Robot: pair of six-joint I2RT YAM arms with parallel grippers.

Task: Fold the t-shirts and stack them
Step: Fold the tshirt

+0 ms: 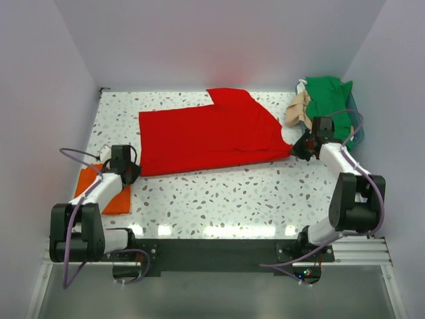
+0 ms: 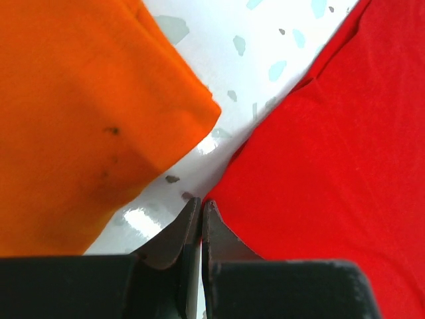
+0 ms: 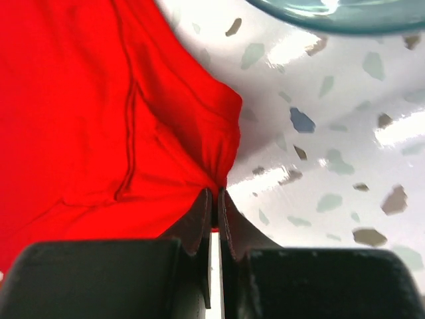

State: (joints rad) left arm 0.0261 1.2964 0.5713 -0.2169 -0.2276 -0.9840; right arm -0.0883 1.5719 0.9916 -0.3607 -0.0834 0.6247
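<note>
The red t-shirt (image 1: pixel 206 136) lies spread flat across the middle of the speckled surface (image 1: pixel 232 196), toward the far side. The right end effector (image 3: pixel 215 193) is closed on its near right corner, the cloth puckering at the tips. The left end effector (image 2: pixel 200 203) is closed too, with its tips at the shirt's near left corner; whether cloth is pinched there cannot be told. A folded orange t-shirt (image 2: pixel 86 119) lies just left of it. At the far right, a green t-shirt (image 1: pixel 325 96) and a tan t-shirt (image 1: pixel 299 109) are heaped on a teal basket (image 1: pixel 356 133)
</note>
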